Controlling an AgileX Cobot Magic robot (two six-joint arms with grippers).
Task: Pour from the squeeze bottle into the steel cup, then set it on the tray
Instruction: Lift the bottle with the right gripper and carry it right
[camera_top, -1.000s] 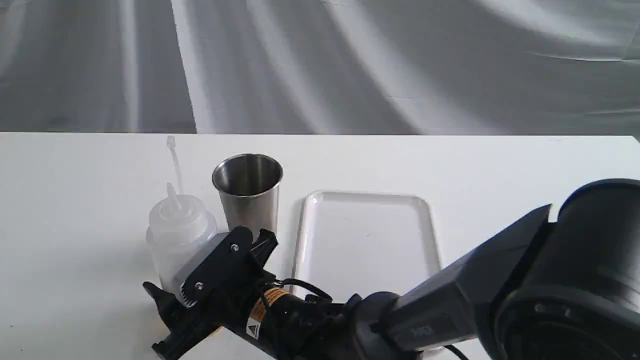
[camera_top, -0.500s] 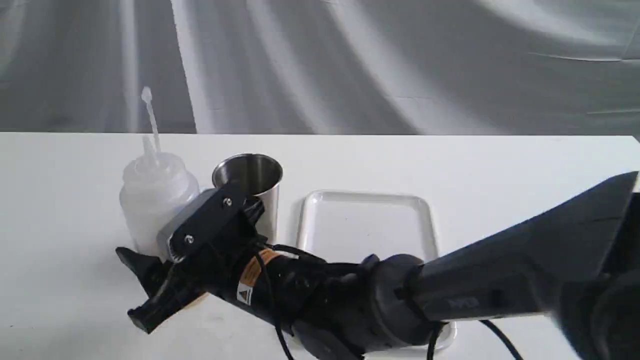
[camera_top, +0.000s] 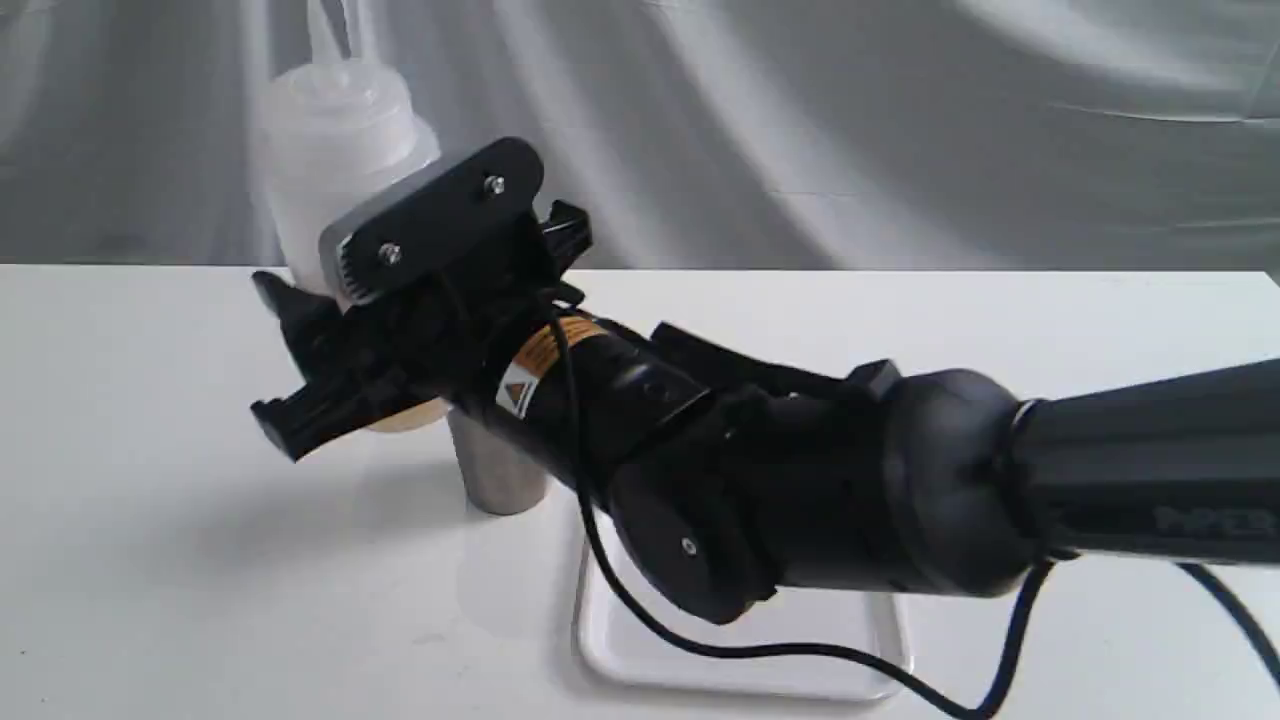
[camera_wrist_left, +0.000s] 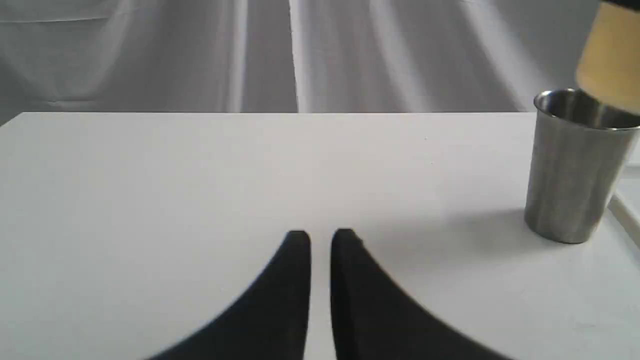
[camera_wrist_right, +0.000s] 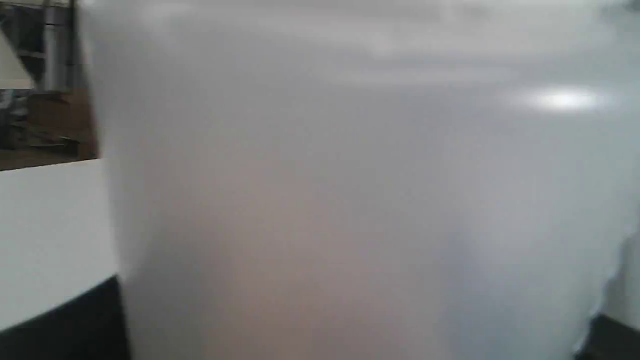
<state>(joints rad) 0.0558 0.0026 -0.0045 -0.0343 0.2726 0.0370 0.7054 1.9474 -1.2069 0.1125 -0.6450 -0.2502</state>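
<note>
From where I stand, the right gripper (camera_top: 325, 325) is clamped around the squeeze bottle (camera_top: 335, 150), one finger on each side of its body. It holds the bottle well clear of the white table (camera_top: 150, 560). The bottle is roughly upright, and its nozzle runs off the top of the exterior view. A band of amber liquid sits in its base (easiest to see from the left wrist view, where that base (camera_wrist_left: 607, 55) hangs just over the cup's rim). The right wrist view shows little besides the bottle's pale, blurred wall (camera_wrist_right: 350, 200).

The steel cup (camera_top: 495, 475) stands upright on the table. Most of it is hidden behind the gripper, but its open rim is plain in the left wrist view (camera_wrist_left: 575, 170). The white tray (camera_top: 760, 665) lies flat just beside the cup, largely covered by the right arm, which reaches across above it.

The left gripper (camera_wrist_left: 320, 240) hovers high over bare table, well apart from the cup. Its fingers are drawn together to a thin slit with nothing between them.
</note>
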